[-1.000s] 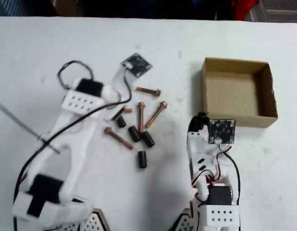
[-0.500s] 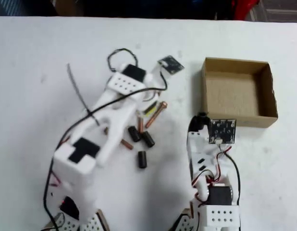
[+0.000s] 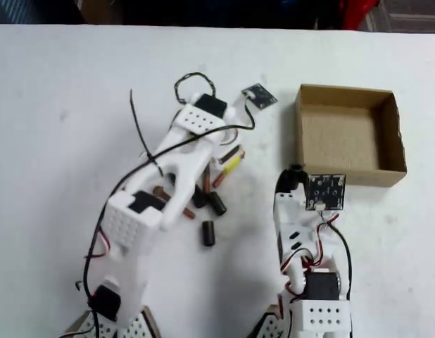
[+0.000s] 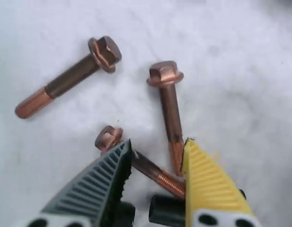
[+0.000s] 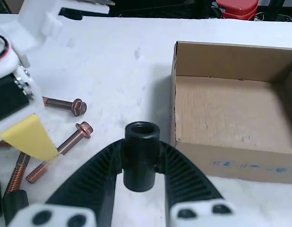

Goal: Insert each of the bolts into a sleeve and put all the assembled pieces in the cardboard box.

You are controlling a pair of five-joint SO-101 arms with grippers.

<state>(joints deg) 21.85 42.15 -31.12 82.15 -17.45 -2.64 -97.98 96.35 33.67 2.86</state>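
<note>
Left end effector (image 4: 155,147) spread open, straddling a bolt (image 4: 158,174) on the bench (image 4: 240,71); two more bolts (image 4: 167,99) lie just beyond it; right end effector (image 5: 141,144) clenched on an upright sleeve (image 5: 141,165), close beside the box (image 5: 217,163); loose sleeves (image 3: 207,233) lie near the bolts.

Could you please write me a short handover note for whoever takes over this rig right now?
Left hand: open, with a finger on either side of a bolt that lies on the table; not gripped yet.
Right hand: shut on a black sleeve, held upright close to the cardboard box.
Things: a second bolt and a third bolt lie just beyond the left hand. A loose sleeve and others lie nearby.
Done: one sleeve picked up. The box holds nothing.
To do: grip a bolt, insert it into the held sleeve, box the piece, and repeat for the rest.
</note>
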